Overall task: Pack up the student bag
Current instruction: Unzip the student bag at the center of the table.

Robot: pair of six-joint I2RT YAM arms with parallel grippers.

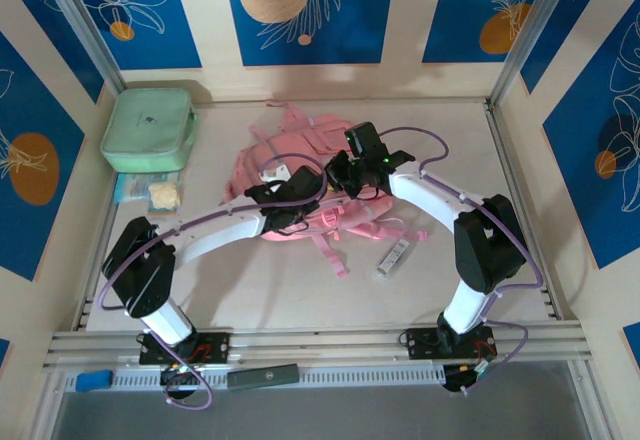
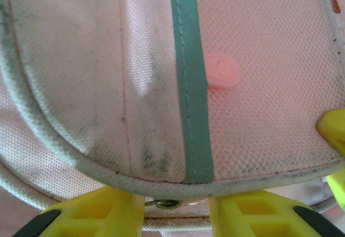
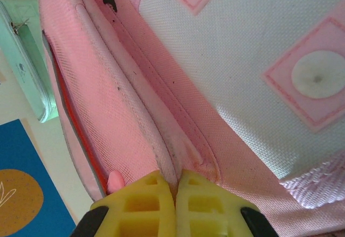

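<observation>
A pink backpack [image 1: 305, 130] lay on the tabletop [image 1: 300, 295]. The jaws of the right gripper [image 3: 176, 204] pinched a fold of its fabric. The jaws of the left gripper [image 2: 177, 210] stood apart at its rim.

Cream walls [image 1: 205, 20] with blue floral panels [image 1: 330, 30] enclose the pale table [image 1: 280, 295]; aluminium posts [image 1: 85, 30] rise at its far corners.

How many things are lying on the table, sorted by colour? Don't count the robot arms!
Pink: 1, the soft pink fabric backpack
Mint green: 1, the square mint-green zipped case
Pale blue: 1, the flat pale blue packet
Cream: 1, the small cream lumpy thing
Whitish: 1, the slim whitish tube
Total: 5
</observation>
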